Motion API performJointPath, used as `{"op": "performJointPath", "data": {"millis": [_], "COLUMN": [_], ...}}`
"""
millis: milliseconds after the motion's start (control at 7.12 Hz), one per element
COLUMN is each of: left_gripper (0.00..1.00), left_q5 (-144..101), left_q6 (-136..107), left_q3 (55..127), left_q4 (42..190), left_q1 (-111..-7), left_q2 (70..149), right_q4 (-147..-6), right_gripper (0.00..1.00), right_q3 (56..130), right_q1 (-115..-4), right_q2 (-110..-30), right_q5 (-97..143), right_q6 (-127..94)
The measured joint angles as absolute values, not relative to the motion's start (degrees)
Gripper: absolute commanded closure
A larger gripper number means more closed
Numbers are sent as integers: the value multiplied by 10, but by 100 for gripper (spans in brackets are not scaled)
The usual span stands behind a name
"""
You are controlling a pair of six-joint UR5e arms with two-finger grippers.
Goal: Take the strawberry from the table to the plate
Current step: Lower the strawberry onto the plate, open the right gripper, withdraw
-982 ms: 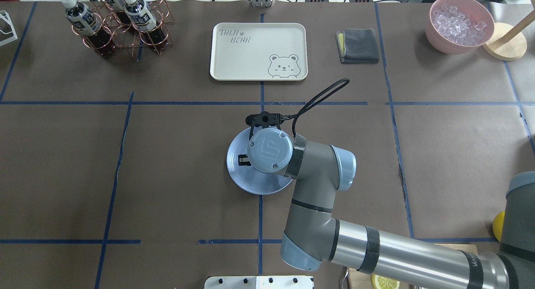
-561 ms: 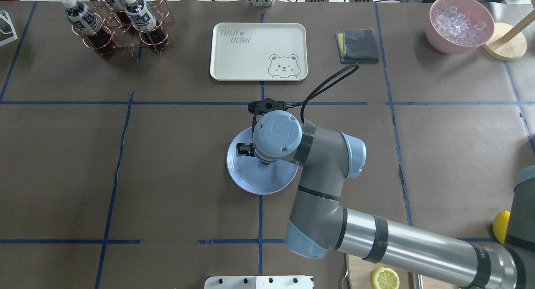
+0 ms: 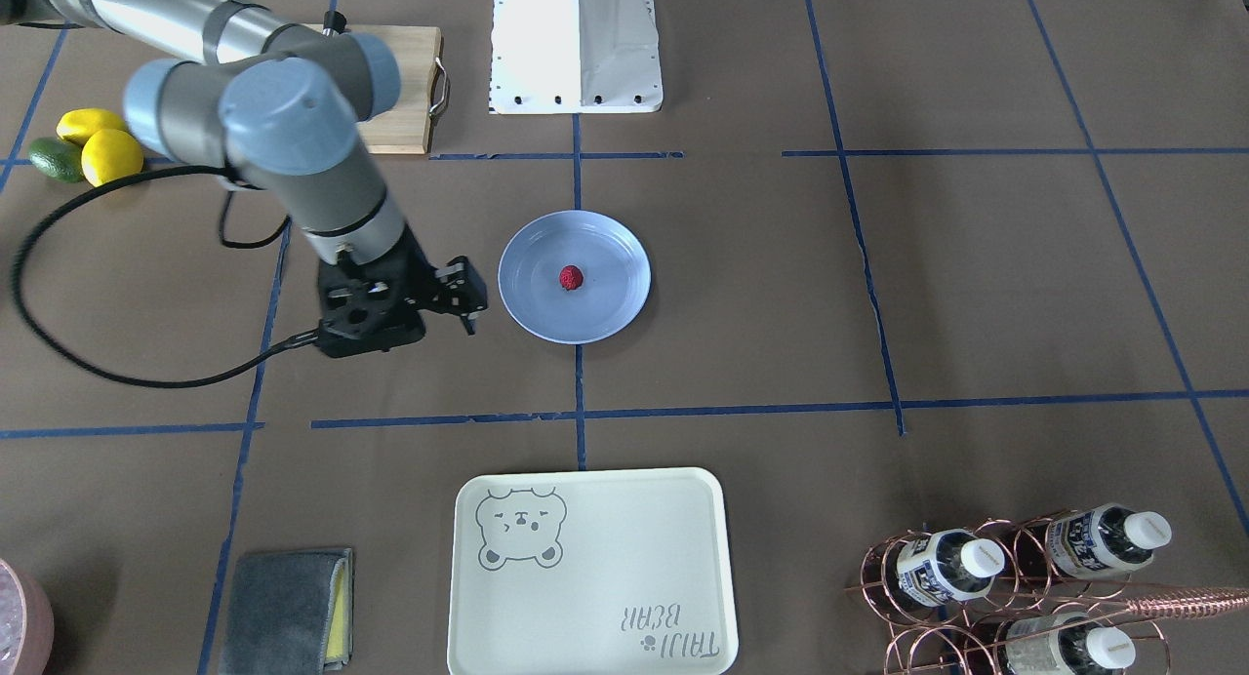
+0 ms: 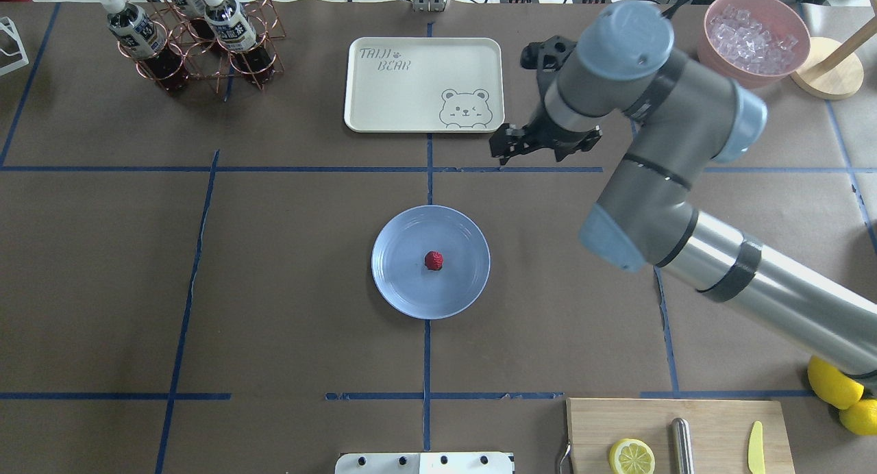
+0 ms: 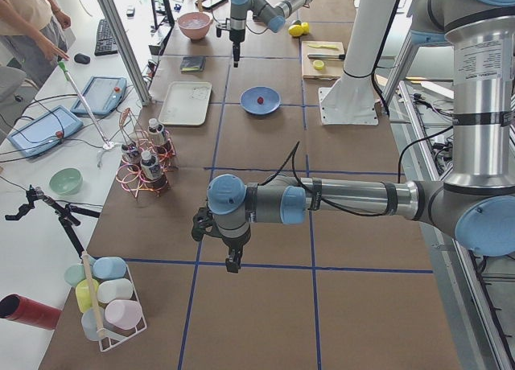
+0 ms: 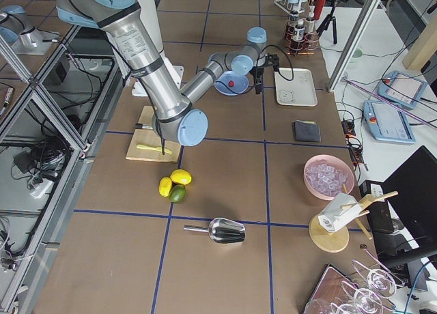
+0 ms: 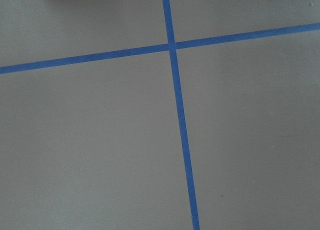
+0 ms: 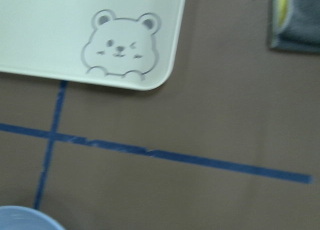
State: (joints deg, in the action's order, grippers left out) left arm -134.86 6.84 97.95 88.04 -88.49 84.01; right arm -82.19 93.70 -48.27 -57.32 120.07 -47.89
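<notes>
Right now the strawberry point(image 4: 433, 260) sits near the middle of the blue plate point(image 4: 411, 303) on the counter point(image 4: 274, 255). It is well apart from the right pincer point(image 4: 541, 145), to that pincer's left and nearer the robot. That pincer hangs empty with its fingers spread, and the corner of the bear tray point(image 4: 411, 97) lies just to its left. The left pincer point(image 5: 232, 261) hovers over bare counter at the far left end. It is spread wide open.
</notes>
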Motion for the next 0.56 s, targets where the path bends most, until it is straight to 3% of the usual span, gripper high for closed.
{"op": "performJointPath", "data": {"millis": [561], "left_gripper": [0], "left_q5": [-1347], "left_q6": [68], "left_q3": [982], "left_q4": [883], "left_q1": [-884], "left_q2": [840], "right_q4": [-821], "right_gripper": [0], "right_q3": [932], "right_q1": [-703], "right_q2": [-767], "right_q5": [1299], "right_q6": [-71]}}
